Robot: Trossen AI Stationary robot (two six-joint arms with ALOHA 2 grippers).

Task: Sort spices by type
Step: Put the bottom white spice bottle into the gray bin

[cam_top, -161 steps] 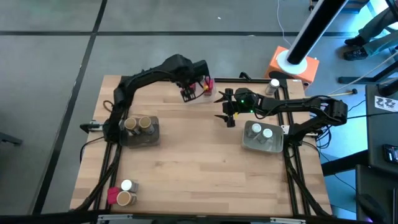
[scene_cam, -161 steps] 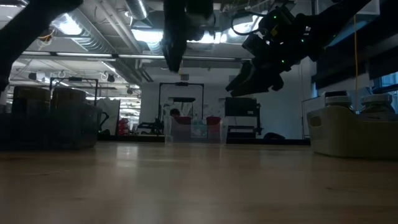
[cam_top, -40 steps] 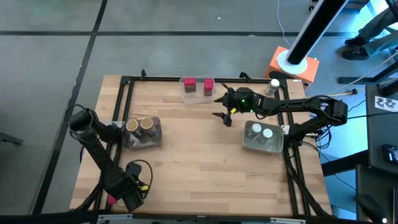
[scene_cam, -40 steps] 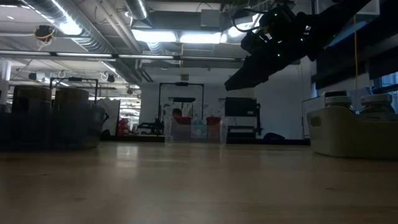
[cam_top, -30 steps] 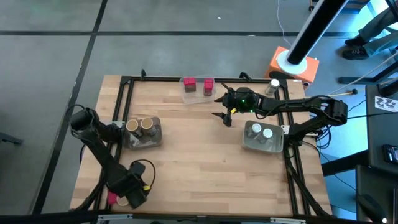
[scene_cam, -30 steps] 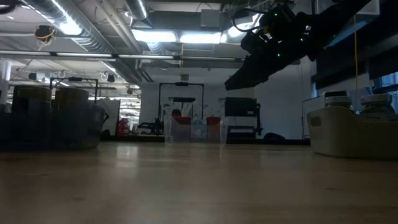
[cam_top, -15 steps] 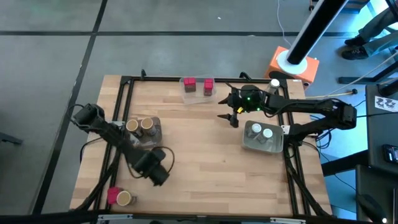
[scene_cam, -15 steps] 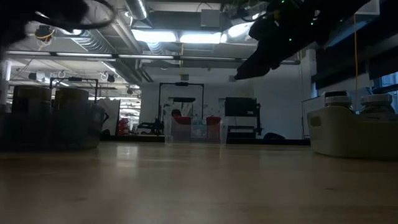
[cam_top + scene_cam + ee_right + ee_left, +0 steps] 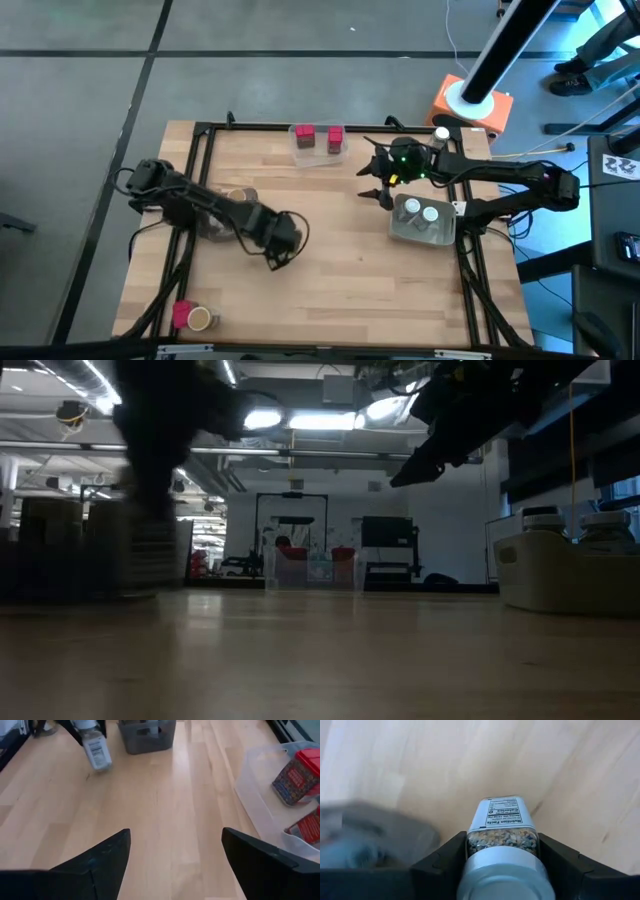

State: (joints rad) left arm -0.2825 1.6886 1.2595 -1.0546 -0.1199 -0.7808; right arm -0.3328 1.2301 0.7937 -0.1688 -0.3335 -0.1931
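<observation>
Swinging in from the table's near corner, left gripper point(image 9: 502, 865) is clamping a white-capped jar point(image 9: 503, 832) of speckled spice; right gripper point(image 9: 175, 855) is gaping wide

A clear plastic tray point(image 9: 318, 150) sits at the table's point(image 9: 340, 290) far edge; grey bins point(image 9: 425, 232) flank the middle.

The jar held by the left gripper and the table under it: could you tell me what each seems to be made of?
The jar looks like clear glass or hard plastic, since its grainy spice shows through the wall; it has a printed paper-like label and a smooth pale cap, probably plastic. The left gripper is shut on it. The table looks like light, matte wood with visible grain.
</observation>
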